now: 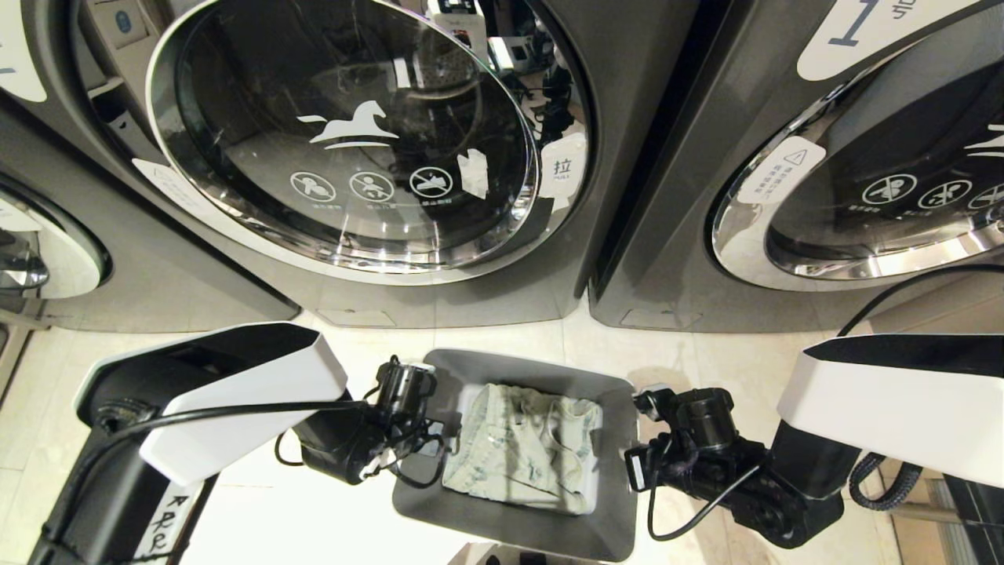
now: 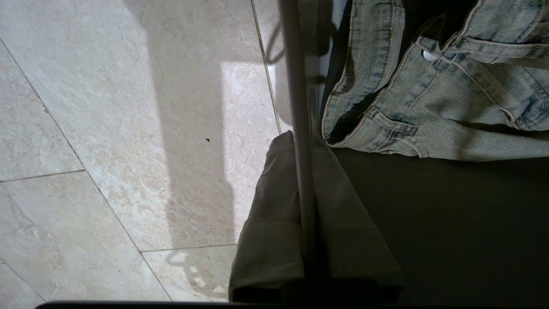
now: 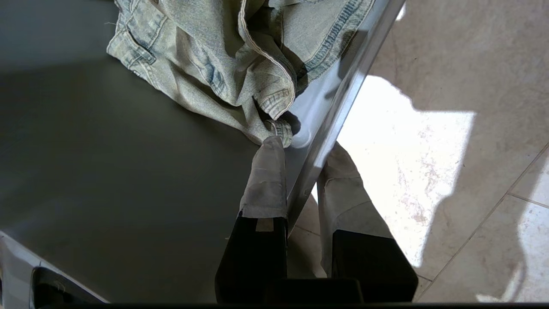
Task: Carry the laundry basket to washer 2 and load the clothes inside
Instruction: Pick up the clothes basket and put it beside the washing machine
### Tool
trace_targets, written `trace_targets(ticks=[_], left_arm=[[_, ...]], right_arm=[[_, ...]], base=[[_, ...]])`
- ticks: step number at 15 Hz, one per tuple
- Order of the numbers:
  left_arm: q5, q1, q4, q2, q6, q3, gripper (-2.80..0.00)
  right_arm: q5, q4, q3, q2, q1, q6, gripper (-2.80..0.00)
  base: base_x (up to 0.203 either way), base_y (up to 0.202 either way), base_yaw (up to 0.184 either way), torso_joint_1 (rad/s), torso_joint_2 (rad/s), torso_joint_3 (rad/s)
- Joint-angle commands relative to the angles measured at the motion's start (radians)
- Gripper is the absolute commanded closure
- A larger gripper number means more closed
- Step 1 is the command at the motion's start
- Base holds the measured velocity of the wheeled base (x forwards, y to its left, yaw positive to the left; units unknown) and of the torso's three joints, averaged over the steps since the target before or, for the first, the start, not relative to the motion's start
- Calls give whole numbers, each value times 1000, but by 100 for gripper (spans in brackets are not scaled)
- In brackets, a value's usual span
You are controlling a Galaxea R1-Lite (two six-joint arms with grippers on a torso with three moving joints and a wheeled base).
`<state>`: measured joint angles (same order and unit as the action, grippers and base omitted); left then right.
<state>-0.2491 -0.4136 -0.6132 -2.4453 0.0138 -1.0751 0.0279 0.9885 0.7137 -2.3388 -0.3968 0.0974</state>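
The grey laundry basket [image 1: 533, 365] hangs between my two arms just in front of the washers. The clothes [image 1: 525, 451], a pale washed denim garment, lie in its bottom. My left gripper [image 1: 427, 424] is shut on the basket's left wall, one finger inside and one outside [image 2: 300, 141]. My right gripper [image 1: 631, 443] is shut on the right wall the same way [image 3: 306, 148], its inner fingertip clear of the denim [image 3: 223, 56]. Washer 2 [image 1: 439, 298] stands straight ahead, its chrome-rimmed glass door [image 1: 345, 133] bearing a white horse mark.
The alike dark grey machine labelled 1 [image 1: 784, 196] stands to the right, and a third machine [image 1: 47, 251] to the left. Pale floor tiles [image 1: 118, 345] lie under and around the basket. Black cables loop off both wrists.
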Motion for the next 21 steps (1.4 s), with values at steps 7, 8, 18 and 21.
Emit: trace_targets(ticks=[7, 8, 18, 21], left_arm=[[-1, 1, 4, 0, 2, -3, 0], [-1, 1, 6, 0, 2, -3, 0], [-1, 1, 20, 0, 5, -3, -280], [-1, 1, 20, 2, 5, -3, -280]], right_arm=[[-2, -56, 35, -11, 0, -12, 0], [-2, -59, 31, -9, 0, -33, 0], [-2, -60, 30, -10, 6, -93, -280], [-2, -60, 29, -10, 6, -89, -280]], base=[[0, 0, 0, 0, 0, 0], [0, 0, 0, 0, 0, 0], [0, 0, 0, 0, 0, 0], [0, 0, 0, 0, 0, 0]])
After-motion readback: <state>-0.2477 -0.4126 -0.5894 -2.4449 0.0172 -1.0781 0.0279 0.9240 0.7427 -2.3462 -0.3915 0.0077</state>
